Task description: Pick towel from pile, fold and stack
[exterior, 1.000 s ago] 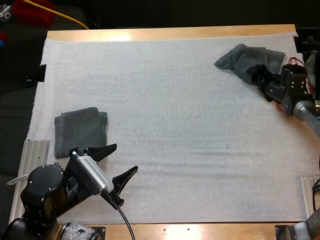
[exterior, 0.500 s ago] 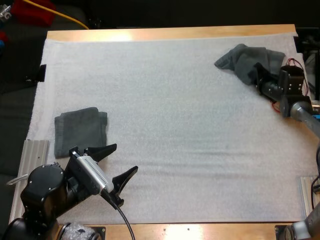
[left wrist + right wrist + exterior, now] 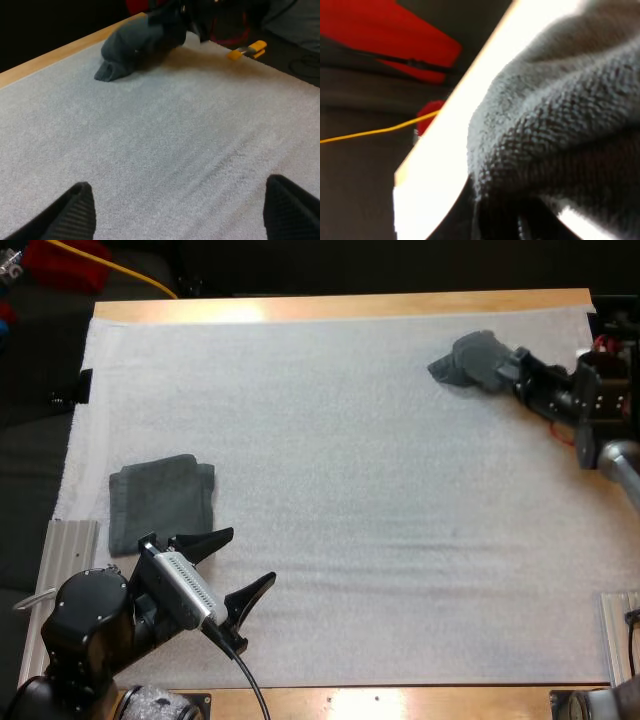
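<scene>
Crumpled towel (image 3: pixel 468 358) position: far right part of the white mat (image 3: pixel 350 490), close to the counter's (image 3: pixel 330 306) far wooden edge. It is dark grey-green and bunched into a compact lump.

Right end effector (image 3: pixel 515 365): located at the right-hand edge of the crumpled towel, pinching the cloth between its fingers. In the right wrist view the towel's looped weave (image 3: pixel 555 115) sits directly against the camera. In the left wrist view the lump (image 3: pixel 135 42) hangs from the right end effector (image 3: pixel 192 20), with its lower tip on the mat.

Left end effector (image 3: pixel 249 556): at the near left of the mat, fingers spread wide and gripping nothing (both black fingers (image 3: pixel 75 215) stand well apart over bare mat in the left wrist view).

Folded towel (image 3: pixel 162 502): lies flat on the mat as a neat square just beyond the left end effector, not touching it, and well apart from the crumpled towel
</scene>
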